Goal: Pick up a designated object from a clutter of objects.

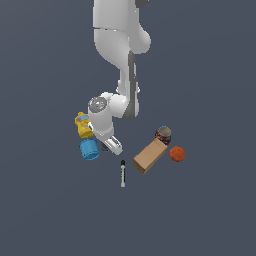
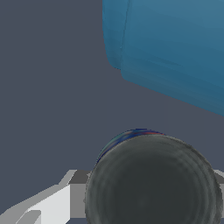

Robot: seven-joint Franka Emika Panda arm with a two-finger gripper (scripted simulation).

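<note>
The gripper (image 1: pixel 107 146) is down among the clutter, and the dark puck (image 2: pixel 153 179) sits between its fingers (image 2: pixel 48 205), filling the gap; whether the pads actually press on it cannot be told. The blue cup (image 2: pixel 175 48) lies on its side just beyond the fingertips, apart from the puck.

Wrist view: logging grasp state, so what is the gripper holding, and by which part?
The dark puck sits between the fingers, flanked at its sides, beside the blue cup. Whether they actually clamp it cannot be told.
</note>
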